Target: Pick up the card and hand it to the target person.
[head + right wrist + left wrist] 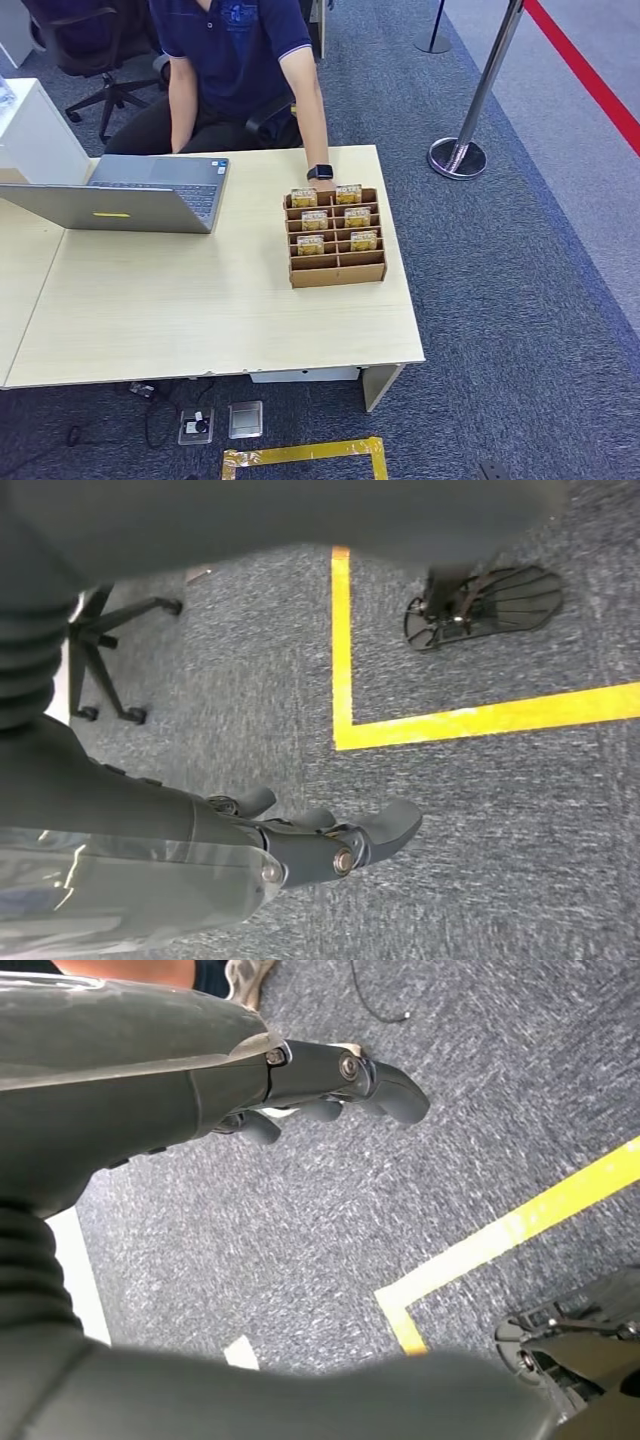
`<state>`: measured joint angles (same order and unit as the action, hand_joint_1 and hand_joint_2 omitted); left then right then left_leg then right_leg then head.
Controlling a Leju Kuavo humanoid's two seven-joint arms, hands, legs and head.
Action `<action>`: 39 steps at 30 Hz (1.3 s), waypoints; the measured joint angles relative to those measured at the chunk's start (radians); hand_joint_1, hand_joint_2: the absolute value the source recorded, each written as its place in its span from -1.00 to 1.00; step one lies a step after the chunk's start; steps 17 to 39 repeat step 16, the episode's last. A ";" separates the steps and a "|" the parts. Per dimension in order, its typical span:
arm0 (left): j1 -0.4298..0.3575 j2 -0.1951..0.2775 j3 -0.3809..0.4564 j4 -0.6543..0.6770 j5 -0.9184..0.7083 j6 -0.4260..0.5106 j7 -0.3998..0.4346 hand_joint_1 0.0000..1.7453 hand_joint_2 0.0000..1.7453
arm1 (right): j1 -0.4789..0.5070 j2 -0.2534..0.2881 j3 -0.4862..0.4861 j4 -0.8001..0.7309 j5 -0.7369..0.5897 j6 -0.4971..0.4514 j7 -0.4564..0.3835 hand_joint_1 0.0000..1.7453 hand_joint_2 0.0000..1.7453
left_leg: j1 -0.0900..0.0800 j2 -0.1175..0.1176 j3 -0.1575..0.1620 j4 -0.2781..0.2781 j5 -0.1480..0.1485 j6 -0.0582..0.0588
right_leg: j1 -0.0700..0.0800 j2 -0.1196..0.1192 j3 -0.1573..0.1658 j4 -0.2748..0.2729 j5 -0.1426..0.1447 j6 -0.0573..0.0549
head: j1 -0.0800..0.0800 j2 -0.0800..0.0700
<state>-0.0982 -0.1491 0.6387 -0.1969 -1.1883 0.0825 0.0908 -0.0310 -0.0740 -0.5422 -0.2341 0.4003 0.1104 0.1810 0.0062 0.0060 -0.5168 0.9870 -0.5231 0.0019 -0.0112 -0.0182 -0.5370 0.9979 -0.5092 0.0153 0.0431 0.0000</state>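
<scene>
Cardboard rack (336, 268) sits on desk (189, 310) w/ yellow cards (315, 221) upright in its slots, person's hand (323, 183) at far edge. Left hand (317, 1085) & right hand (317, 840) hang over carpet, fingers loosely apart, holding nothing.

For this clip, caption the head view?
Seated person's hand rests behind a card rack beside an open laptop.
</scene>
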 joint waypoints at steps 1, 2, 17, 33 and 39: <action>0.000 0.001 0.000 0.000 0.004 -0.003 -0.001 -1.00 1.00 | 0.000 0.002 0.007 0.004 0.010 -0.007 -0.004 -1.00 1.00 | 0.000 0.000 0.000 0.000 0.000 0.000 | 0.000 0.000 0.000 0.000 0.000 0.000 | 0.000 0.000; 0.001 0.003 -0.001 0.000 0.012 -0.005 -0.001 -1.00 1.00 | 0.000 0.004 0.016 0.007 0.019 -0.014 -0.009 -1.00 1.00 | 0.000 0.000 0.000 0.000 0.000 0.000 | 0.000 0.000 0.000 0.000 0.000 0.000 | 0.000 0.000; 0.071 0.047 -0.153 -0.035 0.376 -0.031 -0.019 -1.00 -1.00 | 0.044 0.024 0.187 -0.002 -0.091 -0.050 -0.066 -1.00 -1.00 | 0.000 0.000 0.000 0.000 0.000 0.000 | 0.000 0.000 0.000 0.000 0.000 0.000 | -0.001 0.000; 0.071 0.047 -0.153 -0.035 0.376 -0.031 -0.019 -1.00 -1.00 | 0.044 0.024 0.187 -0.002 -0.091 -0.050 -0.066 -1.00 -1.00 | 0.000 0.000 0.000 0.000 0.000 0.000 | 0.000 0.000 0.000 0.000 0.000 0.000 | -0.001 0.000; 0.071 0.047 -0.153 -0.035 0.376 -0.031 -0.019 -1.00 -1.00 | 0.044 0.024 0.187 -0.002 -0.091 -0.050 -0.066 -1.00 -1.00 | 0.000 0.000 0.000 0.000 0.000 0.000 | 0.000 0.000 0.000 0.000 0.000 0.000 | -0.001 0.000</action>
